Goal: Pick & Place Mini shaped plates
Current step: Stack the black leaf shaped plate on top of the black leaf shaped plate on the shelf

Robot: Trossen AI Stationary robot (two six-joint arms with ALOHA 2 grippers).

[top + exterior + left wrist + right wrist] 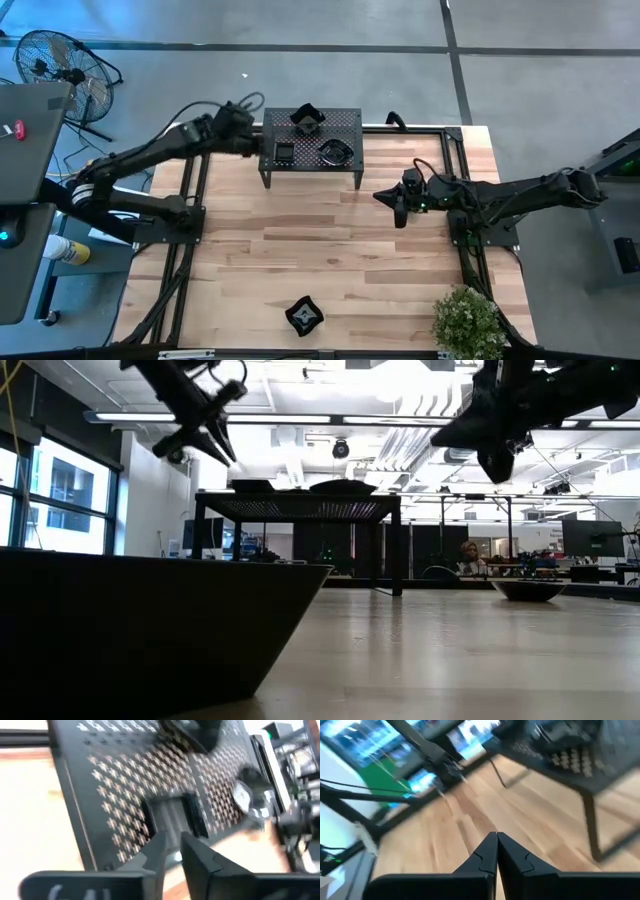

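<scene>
Pale wooden planks form the desk [330, 260], seen from above with a grey floor around it and a standing fan [55, 62] off the far left corner. At the far edge of the desk stands a black perforated rack [345, 128] on legs. Three mini shaped plates rest on top of it: a square plate [284, 153] near its left end, an angular plate [307, 119] at its far edge, and a rounded plate [334, 151] towards its right. A fourth, a wavy-rimmed plate [304, 315], lies alone on the desk near its front edge, well apart from the rack. A potted green plant [467, 322] sits at the front right corner.

The left arm reaches in from the left, and its left pincer [253, 128] hangs just beside the rack's left end. In the left wrist view its fingers [197, 857] stand slightly spread, holding nothing, with the square plate on the rack just beyond them. The right arm stretches in from the right, and its right pincer [400, 214] hovers over bare desk to the right of the rack. In the right wrist view its fingers [482, 855] are pressed together and empty.
</scene>
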